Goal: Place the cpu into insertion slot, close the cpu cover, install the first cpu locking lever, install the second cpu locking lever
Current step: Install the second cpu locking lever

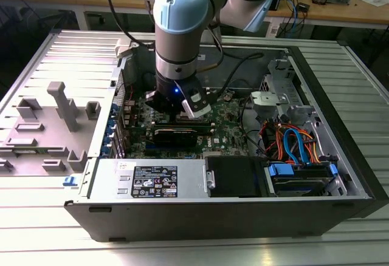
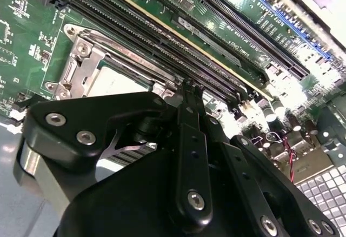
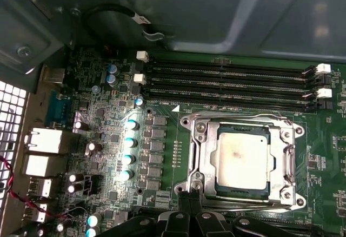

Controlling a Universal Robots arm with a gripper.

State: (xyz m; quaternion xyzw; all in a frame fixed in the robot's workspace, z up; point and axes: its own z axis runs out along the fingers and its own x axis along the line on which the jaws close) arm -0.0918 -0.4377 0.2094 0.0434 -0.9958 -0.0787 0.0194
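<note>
The cpu [image 3: 240, 158], a dull silver square, lies in the insertion slot [image 3: 197, 185] on the green board. The cpu cover [image 3: 284, 164], a silver frame, lies flat over it, and the chip shows through its window. In the first wrist view my gripper [image 3: 191, 199] is shut, its black fingertips [image 3: 185, 198] together just off the socket's corner, holding nothing I can see. The second wrist view has the gripper [image 2: 189, 88] pointing past the cpu [image 2: 116, 80] and the cover [image 2: 81, 58]. In the exterior view the gripper [image 1: 176, 113] hangs low inside the open computer case [image 1: 340, 126].
Long black memory slots [image 3: 227, 80] run beside the socket, and small capacitors [image 3: 130, 139] stand on its other side. In the exterior view a power supply [image 1: 152, 181] sits at the case's near edge, cables [image 1: 292, 141] to its right, grey fixtures [image 1: 61, 105] at the left.
</note>
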